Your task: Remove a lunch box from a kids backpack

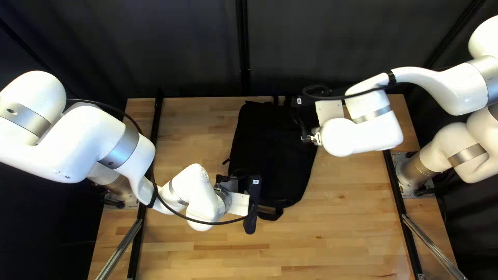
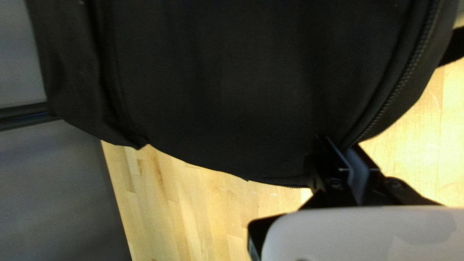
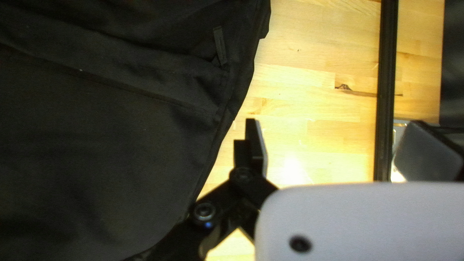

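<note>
Left gripper: fingers closed at backpack zipper | right gripper: fingers open beside backpack | label unreadable

This looks like a robotics lab: one white, jointed robot arm reaches in from the left of the top left view, another from the right. Black metal rails flank the pale wooden tabletop, and dark fabric curtains hang behind.
</note>
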